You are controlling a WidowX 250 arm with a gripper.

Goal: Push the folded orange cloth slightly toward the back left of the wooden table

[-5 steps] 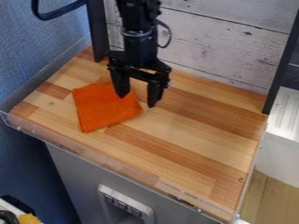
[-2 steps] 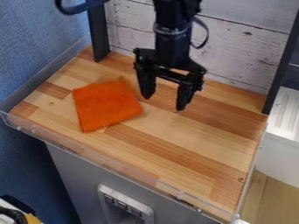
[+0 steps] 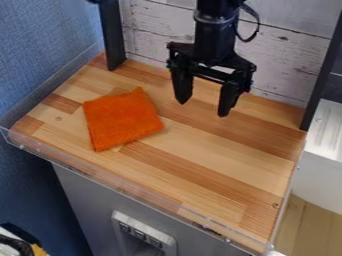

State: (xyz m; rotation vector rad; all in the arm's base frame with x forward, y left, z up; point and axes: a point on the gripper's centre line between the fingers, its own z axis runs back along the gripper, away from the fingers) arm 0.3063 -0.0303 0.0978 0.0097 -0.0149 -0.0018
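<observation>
Tool (image 3: 202,109) shifted rightward in view — farther from cloth (image 3: 122,121) (orange).

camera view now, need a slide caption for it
Black gripper, fingers open, above a wooden counter, clear of the orange cloth lying there.

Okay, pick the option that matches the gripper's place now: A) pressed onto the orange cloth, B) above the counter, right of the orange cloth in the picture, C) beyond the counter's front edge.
B: the open gripper hangs over the wooden counter, to the right of the orange cloth.
</observation>
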